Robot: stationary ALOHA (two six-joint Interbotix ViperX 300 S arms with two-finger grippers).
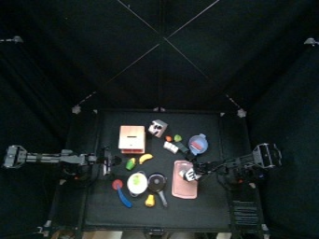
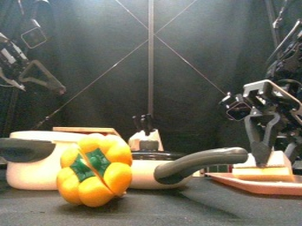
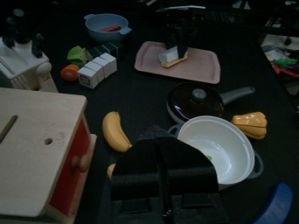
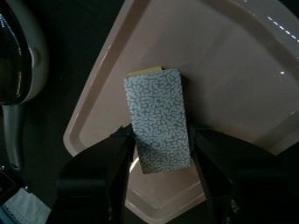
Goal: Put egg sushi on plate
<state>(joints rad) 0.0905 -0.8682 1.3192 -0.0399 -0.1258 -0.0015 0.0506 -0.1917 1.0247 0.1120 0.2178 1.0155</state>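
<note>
The egg sushi [image 4: 158, 118], a block with a speckled grey-white face and a strip of yellow showing at one end, lies on the pink plate [image 4: 233, 52], a shallow rectangular tray with rounded corners. The right end effector [image 4: 160, 144] hangs right over it, its two black jaws spread apart on either side of the sushi, close to its long edges; whether they touch it cannot be told. In the front view the same end effector [image 2: 269, 141] points down at the plate [image 2: 253, 181] at the right of the desk [image 2: 177, 207]. Just beside the plate sits a black pan [image 3: 198, 101] with a grey handle, and next to it a white pot [image 3: 222, 149]. A yellow pepper [image 2: 94, 169] stands at the desk's front edge, near and large. Farther out lie a banana [image 3: 114, 131], a wooden box [image 3: 35, 149] with a red side, a blue bowl [image 3: 105, 24] and a white knife block [image 3: 24, 61]. The left end effector [image 3: 163, 179] rests over the left part of the desk, well away from the plate, its jaws pressed together on nothing. No writing or labels can be read anywhere.
</note>
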